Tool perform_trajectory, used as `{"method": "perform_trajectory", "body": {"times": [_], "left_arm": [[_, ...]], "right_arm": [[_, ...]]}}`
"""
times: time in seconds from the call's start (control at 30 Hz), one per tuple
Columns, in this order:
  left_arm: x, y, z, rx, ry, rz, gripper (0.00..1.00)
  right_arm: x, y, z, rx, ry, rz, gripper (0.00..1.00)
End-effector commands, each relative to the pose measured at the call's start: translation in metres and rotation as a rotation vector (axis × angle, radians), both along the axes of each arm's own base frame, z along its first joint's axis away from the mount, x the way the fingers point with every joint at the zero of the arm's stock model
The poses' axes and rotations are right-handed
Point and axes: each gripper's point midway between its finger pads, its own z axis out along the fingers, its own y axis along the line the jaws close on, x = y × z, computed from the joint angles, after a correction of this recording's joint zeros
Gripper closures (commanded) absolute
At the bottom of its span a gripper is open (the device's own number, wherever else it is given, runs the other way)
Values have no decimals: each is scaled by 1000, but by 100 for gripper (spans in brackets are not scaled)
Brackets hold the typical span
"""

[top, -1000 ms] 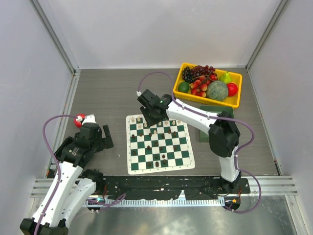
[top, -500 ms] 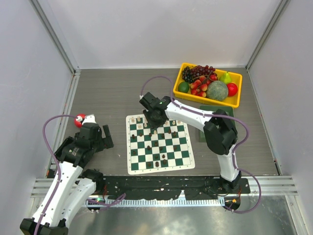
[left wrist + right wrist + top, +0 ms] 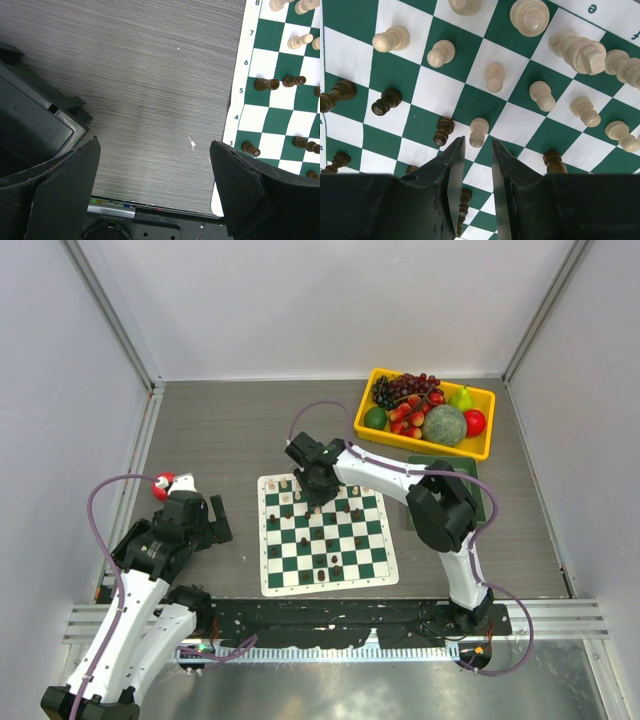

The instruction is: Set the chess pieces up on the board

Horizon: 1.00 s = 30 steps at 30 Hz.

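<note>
The green and white board point(image 3: 268, 585) lies at the table's centre. Cream chess pieces point(image 3: 300, 498) stand on its far rows; dark chess pieces point(image 3: 335, 565) are scattered over the rest. My right gripper point(image 3: 318, 492) hangs low over the far rows. In the right wrist view its jaws point(image 3: 477, 141) are narrowly open and empty, with a cream pawn point(image 3: 478, 131) standing just beyond the tips and a dark pawn point(image 3: 443, 131) beside it. My left gripper point(image 3: 205, 520) is wide open and empty over bare table left of the board point(image 3: 235, 100); it also shows in the left wrist view point(image 3: 155, 150).
A yellow bin of fruit point(image 3: 428, 410) stands at the back right. A dark green bin point(image 3: 482, 492) lies partly under the right arm. A red ball point(image 3: 161, 483) sits by the left arm. A black rail point(image 3: 130, 215) runs along the near edge.
The right gripper has shifted a little right and lower over the board's far rows, and its elbow has swung left. The left arm has not moved.
</note>
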Motion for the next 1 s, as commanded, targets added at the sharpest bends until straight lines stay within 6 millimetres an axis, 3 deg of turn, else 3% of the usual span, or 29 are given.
{"method": "perform_trajectory", "body": {"times": [0.0, 0.23, 0.37, 0.7, 0.97], "left_arm": [[9, -2, 7, -14, -43, 0, 1], [9, -2, 6, -11, -41, 0, 1], [9, -2, 6, -13, -41, -1, 1], [9, -2, 6, -13, -42, -3, 1], [9, -2, 6, -12, -41, -2, 1]], "right_arm": [[7, 2, 2, 11, -6, -17, 66], [6, 4, 0, 13, 3, -10, 66], [7, 4, -1, 11, 1, -7, 73], [5, 7, 1, 25, 11, 13, 79], [11, 4, 25, 35, -47, 3, 82]]}}
